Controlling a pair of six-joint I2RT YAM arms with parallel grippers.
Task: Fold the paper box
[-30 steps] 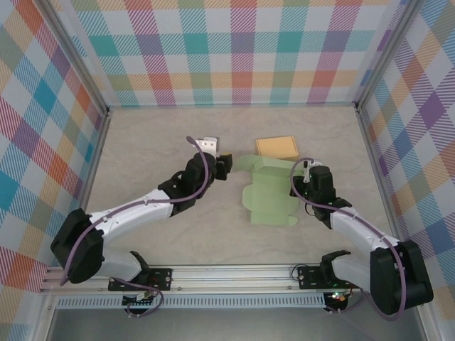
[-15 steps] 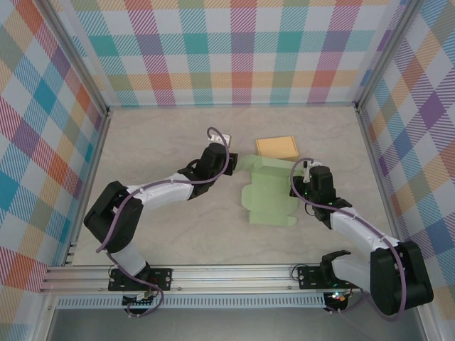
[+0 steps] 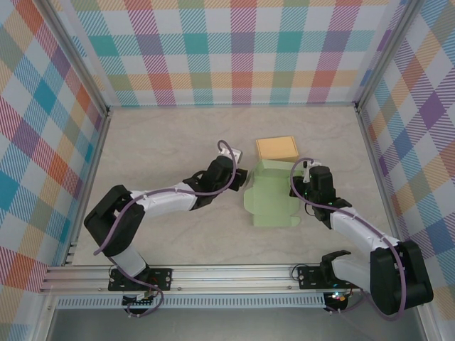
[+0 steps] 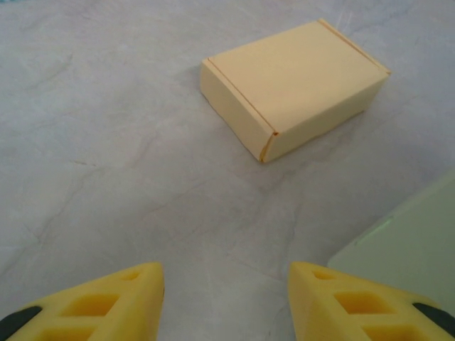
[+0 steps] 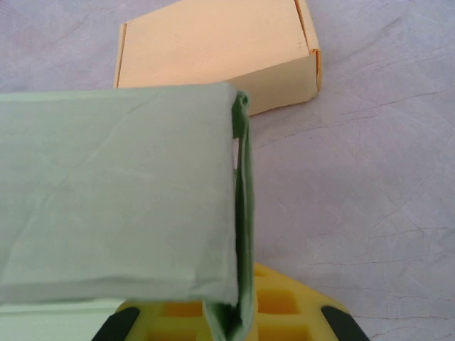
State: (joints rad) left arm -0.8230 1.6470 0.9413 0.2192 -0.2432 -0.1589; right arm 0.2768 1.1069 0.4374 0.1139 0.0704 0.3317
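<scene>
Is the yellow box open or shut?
Shut. The yellow paper box has its lid lying flat on top, the edges meet its sides, and none of its inside shows.

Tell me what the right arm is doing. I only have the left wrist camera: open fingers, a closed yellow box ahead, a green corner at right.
Observer: The right gripper is shut on the right wall of the green paper box.
Operator: Is that wall standing up?
Observer: Yes, in the right wrist view it stands upright, with a panel bent over leftward from its top.
Operator: Where is my gripper?
Observer: From above, the left gripper sits beside the box's left edge.
</scene>
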